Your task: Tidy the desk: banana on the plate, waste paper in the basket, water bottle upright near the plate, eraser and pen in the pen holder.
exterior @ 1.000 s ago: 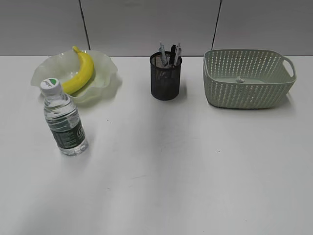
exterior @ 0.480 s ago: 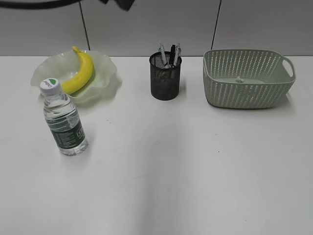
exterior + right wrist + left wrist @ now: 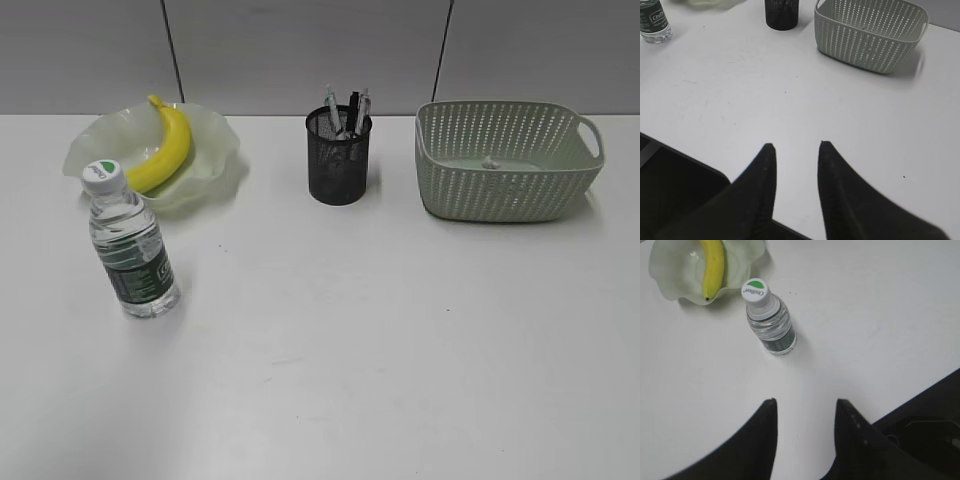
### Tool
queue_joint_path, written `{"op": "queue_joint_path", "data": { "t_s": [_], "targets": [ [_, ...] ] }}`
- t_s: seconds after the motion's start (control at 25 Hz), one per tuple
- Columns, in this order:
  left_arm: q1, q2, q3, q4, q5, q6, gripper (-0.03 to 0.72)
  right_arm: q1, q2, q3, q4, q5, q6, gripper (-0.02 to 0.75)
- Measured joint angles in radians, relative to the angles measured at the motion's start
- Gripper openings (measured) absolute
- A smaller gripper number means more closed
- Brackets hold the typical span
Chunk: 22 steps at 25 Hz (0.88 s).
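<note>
The banana point(image 3: 168, 147) lies in the pale green wavy plate point(image 3: 215, 140) at the back left. The water bottle point(image 3: 130, 245) stands upright in front of the plate. The black mesh pen holder point(image 3: 339, 158) holds pens point(image 3: 345, 110); I cannot make out the eraser. The basket point(image 3: 505, 160) stands at the back right with a small scrap of waste paper point(image 3: 490, 161) inside. My left gripper point(image 3: 805, 401) is open and empty, above the desk near the bottle point(image 3: 768, 315) and plate point(image 3: 675, 270). My right gripper point(image 3: 796, 145) is open and empty over the desk's near edge.
The desk point(image 3: 400, 330) is a white tabletop with a grey panelled wall behind. In the right wrist view the basket point(image 3: 870, 30), pen holder point(image 3: 781, 14) and bottle point(image 3: 654, 22) line the far side. Dark gear lies beyond the desk edge point(image 3: 920, 430).
A dark arm part that crossed the top left of the exterior view half a second ago is gone. The things on the desk have not moved.
</note>
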Motion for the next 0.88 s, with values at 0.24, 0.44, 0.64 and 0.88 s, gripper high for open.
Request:
{"op": "queue_joint_path", "data": {
  "t_s": [0.24,0.44,0.64,0.88],
  "targets": [
    [0.000,-0.475,0.277,-0.027,-0.103,0.000,0.288,0.000,0.000,0.000,0.001,0.000,0.000,0.244],
    [0.000,-0.781,0.453,-0.036,-0.182,0.002,0.288,0.000,0.000,0.000,0.001,0.000,0.000,0.244],
    [0.000,-0.906,0.481,-0.037,-0.199,0.005,0.288,0.000,-0.001,0.000,0.001,0.000,0.000,0.243],
    [0.000,-0.906,0.508,-0.053,-0.134,0.035,0.288,0.000,-0.003,0.000,0.000,-0.001,0.000,0.243]
  ]
}}
